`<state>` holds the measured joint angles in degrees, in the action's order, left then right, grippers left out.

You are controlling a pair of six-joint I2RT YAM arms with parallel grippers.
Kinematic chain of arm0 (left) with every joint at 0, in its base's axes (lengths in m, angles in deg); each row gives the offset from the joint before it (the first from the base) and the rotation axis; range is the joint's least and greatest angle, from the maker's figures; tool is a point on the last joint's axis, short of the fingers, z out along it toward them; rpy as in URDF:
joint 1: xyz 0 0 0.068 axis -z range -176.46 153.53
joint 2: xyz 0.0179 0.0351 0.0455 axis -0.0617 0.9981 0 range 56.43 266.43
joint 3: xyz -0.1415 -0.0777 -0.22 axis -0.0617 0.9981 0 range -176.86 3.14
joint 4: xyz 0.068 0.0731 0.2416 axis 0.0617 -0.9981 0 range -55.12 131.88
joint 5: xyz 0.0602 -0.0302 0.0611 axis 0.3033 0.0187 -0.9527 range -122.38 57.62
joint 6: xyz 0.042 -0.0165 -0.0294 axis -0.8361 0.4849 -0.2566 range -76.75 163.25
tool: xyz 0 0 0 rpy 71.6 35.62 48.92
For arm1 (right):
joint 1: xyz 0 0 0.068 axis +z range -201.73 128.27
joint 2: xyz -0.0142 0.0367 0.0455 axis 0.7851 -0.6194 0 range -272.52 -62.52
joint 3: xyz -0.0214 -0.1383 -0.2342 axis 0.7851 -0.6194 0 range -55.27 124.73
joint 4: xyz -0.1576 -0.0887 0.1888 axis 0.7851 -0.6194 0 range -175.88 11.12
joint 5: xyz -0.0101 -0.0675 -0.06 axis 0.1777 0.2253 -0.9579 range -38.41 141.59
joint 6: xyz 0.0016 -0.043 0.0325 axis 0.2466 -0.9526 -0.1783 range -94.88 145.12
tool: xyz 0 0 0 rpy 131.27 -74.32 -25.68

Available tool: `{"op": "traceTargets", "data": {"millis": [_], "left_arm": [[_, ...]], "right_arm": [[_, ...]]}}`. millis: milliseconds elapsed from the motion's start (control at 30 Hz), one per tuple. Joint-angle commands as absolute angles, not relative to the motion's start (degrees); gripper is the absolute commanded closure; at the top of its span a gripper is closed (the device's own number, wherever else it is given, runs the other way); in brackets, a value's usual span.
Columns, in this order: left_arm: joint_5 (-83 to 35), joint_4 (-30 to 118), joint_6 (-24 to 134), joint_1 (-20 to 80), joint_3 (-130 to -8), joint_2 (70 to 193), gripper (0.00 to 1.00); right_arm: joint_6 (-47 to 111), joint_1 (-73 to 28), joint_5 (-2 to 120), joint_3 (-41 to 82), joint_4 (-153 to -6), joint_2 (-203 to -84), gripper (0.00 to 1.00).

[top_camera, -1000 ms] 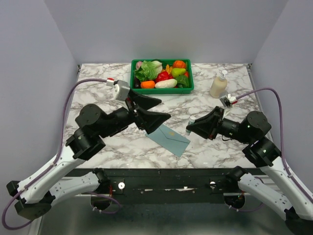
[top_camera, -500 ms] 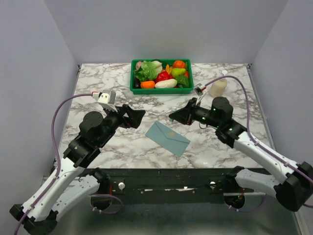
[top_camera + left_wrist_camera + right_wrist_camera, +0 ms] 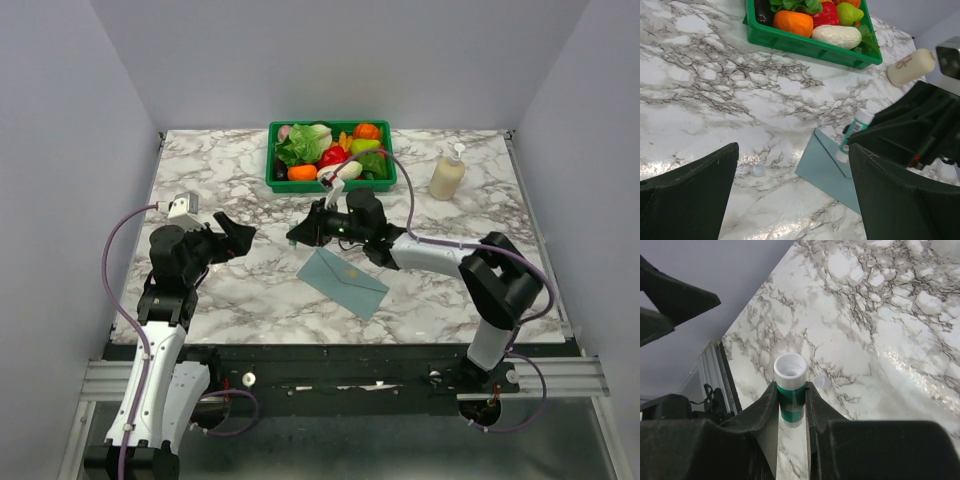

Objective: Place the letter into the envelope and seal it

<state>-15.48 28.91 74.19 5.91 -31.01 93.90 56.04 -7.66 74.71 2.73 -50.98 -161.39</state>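
Envelope's inside: hidden; what it holds cannot be told.
Envelope's near corner: cut off behind a finger in the left wrist view.
Envelope (image 3: 343,283): muted teal, flat and tilted, with the pointed flap folded down and a small gold mark. It lies on the table (image 3: 450,285), near the front middle, between the arms.
Tube (image 3: 852,134): green with white ends, slanted. Its lower end is in the air, over the marble beside the envelope.
Right gripper (image 3: 791,390): fingers clamped on the tube.
Cap (image 3: 758,170): small, white and round, on the marble near the envelope's left side.
Left gripper (image 3: 793,150): fingers spread wide, holding nothing, above the table left of the envelope.
Basket (image 3: 275,170): green, filled with toy vegetables, at the far side.
Bottle (image 3: 447,172): cream, with a pump top, right of the basket.
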Motion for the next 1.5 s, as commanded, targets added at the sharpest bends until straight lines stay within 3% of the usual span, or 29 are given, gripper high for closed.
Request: {"op": "traceTargets", "data": {"millis": [0, 400, 1467], "left_arm": [[-10.41, 30.9, 71.37, 4.59, -31.48, 94.92, 0.01], [-14.89, 24.21, 68.3, 4.5, -33.6, 94.84, 0.01], [-17.18, 22.11, 67.42, 5.29, -33.16, 93.69, 0.01]], "right_arm": [[58.43, -5.94, 73.21, 8.62, -42.16, -168.59, 0.99], [62.3, -2.78, 70.67, 13.1, -35.03, -181.51, 0.99], [61.51, -0.49, 68.2, 16.27, -38.19, -189.43, 0.99]]}}
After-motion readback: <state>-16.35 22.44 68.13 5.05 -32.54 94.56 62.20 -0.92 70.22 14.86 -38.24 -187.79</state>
